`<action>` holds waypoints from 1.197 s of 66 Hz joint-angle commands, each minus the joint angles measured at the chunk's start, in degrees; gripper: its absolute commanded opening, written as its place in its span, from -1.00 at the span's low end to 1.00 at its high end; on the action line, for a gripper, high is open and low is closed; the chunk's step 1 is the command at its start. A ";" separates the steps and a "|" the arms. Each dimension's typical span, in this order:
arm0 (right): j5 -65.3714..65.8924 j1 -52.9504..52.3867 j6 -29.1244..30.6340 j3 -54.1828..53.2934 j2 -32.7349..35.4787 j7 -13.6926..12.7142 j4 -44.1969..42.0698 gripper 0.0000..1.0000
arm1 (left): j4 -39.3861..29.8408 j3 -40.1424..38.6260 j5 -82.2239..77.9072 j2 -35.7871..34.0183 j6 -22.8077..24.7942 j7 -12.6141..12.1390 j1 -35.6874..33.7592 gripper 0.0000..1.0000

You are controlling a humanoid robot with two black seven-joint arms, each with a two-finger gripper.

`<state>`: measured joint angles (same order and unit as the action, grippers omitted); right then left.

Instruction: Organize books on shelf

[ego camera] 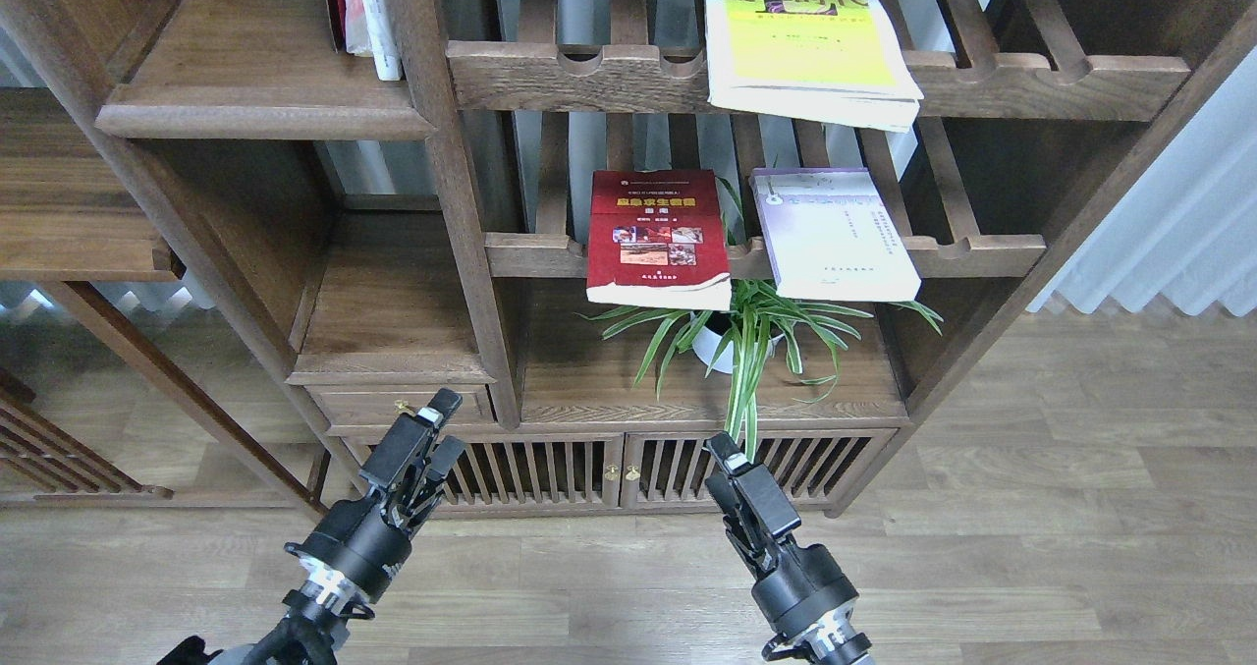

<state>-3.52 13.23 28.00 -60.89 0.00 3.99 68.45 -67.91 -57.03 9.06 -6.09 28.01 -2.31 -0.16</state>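
Books (red (659,240), lilac (835,235), yellow-green (800,31)) on slatted racks, well above both jaws; left apart, right unclear.

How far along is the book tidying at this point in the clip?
Barely begun. Nothing looks moved: the yellow-green book lies flat on the upper slatted rack, the red book and lilac book on the lower rack. Nothing is in hand: the left gripper and right gripper hang low, holding nothing. All three remain to go on the solid shelf beside the upright books.
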 commanded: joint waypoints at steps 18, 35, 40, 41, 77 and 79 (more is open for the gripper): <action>0.00 0.13 0.00 -0.28 0.00 0.05 0.01 0.98 | 0.77 -0.36 -1.06 -0.32 -0.01 -0.41 -0.37 1.00; -0.09 0.04 0.00 0.34 0.00 0.58 0.01 0.98 | 0.77 -0.28 -1.06 -0.24 -0.01 -0.32 -0.20 1.00; -0.09 0.04 0.00 0.25 0.00 0.58 0.01 0.98 | 0.77 -0.01 -1.06 0.11 -0.01 -0.32 -0.11 1.00; 0.00 0.04 0.00 0.25 0.00 0.58 0.01 0.98 | 0.77 -0.01 -1.14 0.11 -0.01 -0.32 -0.11 1.00; -0.09 0.04 0.00 1.39 0.00 0.84 -0.07 0.98 | 1.38 -0.45 -1.32 0.38 -0.01 -0.41 0.16 1.00; -0.09 0.04 0.00 1.39 0.00 0.84 -0.07 0.98 | 1.38 -0.45 -1.58 0.38 -0.01 -0.41 0.24 1.00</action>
<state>-3.59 13.27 28.00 -59.82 0.00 4.82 68.39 -66.60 -57.74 7.89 -5.54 28.00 -2.65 -0.06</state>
